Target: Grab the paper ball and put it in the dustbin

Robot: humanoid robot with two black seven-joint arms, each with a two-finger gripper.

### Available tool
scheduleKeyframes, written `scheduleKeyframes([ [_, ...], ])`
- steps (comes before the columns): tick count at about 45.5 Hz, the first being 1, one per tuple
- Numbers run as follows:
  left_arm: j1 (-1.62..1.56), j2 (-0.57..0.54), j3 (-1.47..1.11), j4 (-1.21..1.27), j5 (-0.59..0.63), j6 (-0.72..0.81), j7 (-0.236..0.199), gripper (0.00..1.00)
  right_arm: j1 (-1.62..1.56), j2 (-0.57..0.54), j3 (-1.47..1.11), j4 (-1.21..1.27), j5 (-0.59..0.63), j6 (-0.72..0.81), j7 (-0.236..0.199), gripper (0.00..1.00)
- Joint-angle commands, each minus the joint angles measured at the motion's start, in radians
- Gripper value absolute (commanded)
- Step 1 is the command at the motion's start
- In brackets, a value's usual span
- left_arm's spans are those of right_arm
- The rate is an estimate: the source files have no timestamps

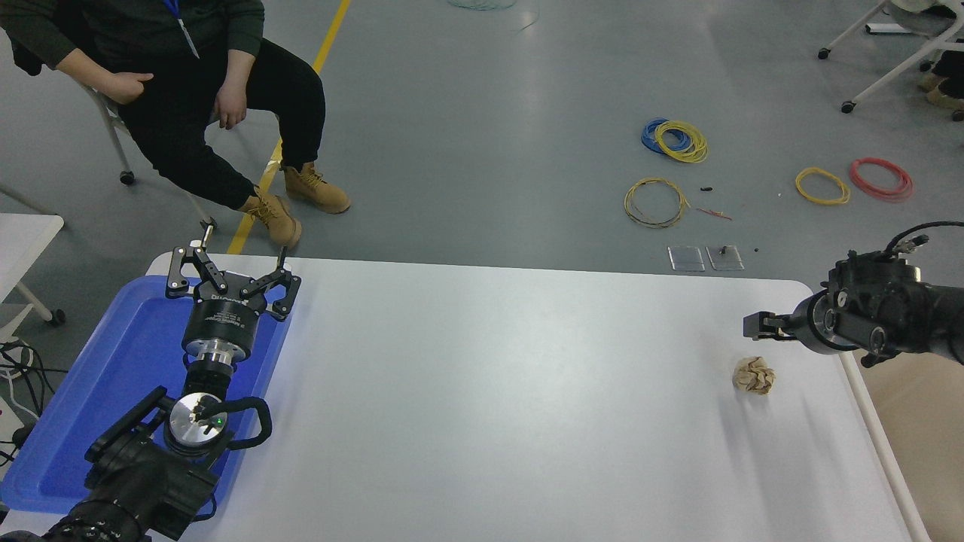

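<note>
Ball: paper ball [754,375] sits loose on the white table [489,391], near the right edge, nothing touching it.
Right gripper [757,325]: reaching in from the right, hanging just above and behind the ball; can't tell if the fingers are spread or together.
Bin: dustbin [874,429], white rim along the table's right side, beige inside.
Left gripper [232,275]: parked over the blue tray [90,406], fingers spread, holding nothing.
Far side: person [181,90] seated.

You'll find one marking only: pale brand lettering on the black cylindrical left gripper [232,280] at eight o'clock, too blurred to read.
</note>
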Motion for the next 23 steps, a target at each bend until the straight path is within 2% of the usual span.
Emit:
scheduleKeyframes([
  [1, 0.0, -0.001, 0.0, 0.0, 0.0, 0.001, 0.0, 1.0, -0.056, 0.036, 0.023, -0.02, -0.002, -0.035, 0.001, 1.0],
  [23, 0.0, -0.001, 0.0, 0.0, 0.0, 0.0, 0.0, 1.0, -0.098, 0.059, 0.025, -0.021, -0.002, -0.147, 0.004, 1.0],
])
